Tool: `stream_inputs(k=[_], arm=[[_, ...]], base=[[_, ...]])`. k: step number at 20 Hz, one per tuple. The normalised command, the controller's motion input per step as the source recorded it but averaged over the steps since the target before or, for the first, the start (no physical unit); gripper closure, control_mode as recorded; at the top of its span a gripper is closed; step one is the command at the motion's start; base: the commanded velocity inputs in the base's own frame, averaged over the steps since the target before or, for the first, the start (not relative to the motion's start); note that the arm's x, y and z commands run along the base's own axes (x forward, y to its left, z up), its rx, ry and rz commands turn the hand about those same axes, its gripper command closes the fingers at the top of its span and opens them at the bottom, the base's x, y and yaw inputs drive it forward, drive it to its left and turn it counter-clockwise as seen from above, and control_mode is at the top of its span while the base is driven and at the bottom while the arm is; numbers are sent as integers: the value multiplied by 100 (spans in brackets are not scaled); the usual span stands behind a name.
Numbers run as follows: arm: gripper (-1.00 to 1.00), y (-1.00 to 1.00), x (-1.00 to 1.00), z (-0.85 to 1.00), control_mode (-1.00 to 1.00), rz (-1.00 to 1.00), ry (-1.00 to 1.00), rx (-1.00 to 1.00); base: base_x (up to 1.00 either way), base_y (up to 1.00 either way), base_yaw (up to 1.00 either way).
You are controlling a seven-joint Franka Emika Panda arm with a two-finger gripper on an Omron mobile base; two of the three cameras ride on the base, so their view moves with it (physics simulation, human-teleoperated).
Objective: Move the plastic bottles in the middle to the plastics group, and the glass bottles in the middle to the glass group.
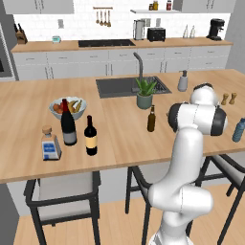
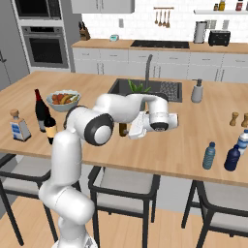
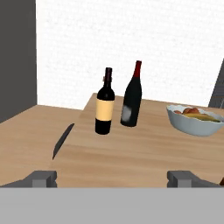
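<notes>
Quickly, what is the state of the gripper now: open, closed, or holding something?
Gripper: open, holding nothing; its fingertips stand wide apart, aimed toward the yellow-label wine bottle.

Two blue bottles (image 2: 209,156) near counter edge (image 2: 193,177)

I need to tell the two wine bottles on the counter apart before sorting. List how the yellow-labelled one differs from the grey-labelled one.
The yellow-labelled wine bottle is shorter than the grey-labelled wine bottle. Its label is yellowish, the other's grey. It stands nearer the counter's front edge; the grey-labelled one stands further back, by the fruit bowl. Both are dark, upright and standing close together.
</notes>
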Motion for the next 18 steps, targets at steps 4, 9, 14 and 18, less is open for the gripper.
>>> stream_inputs(k=[4,9,14,18], arm=[[-100,6,19,-5,-100,-6,0,0],[-100,5,16,-13,-100,-5,0,-1],[-100,-1,30,-21,-100,-6,0,-5],[-100,0,35,-16,-100,-7,0,-7]], base=[[0,0,0],[0,0,0],[0,0,0],[0,0,0]])
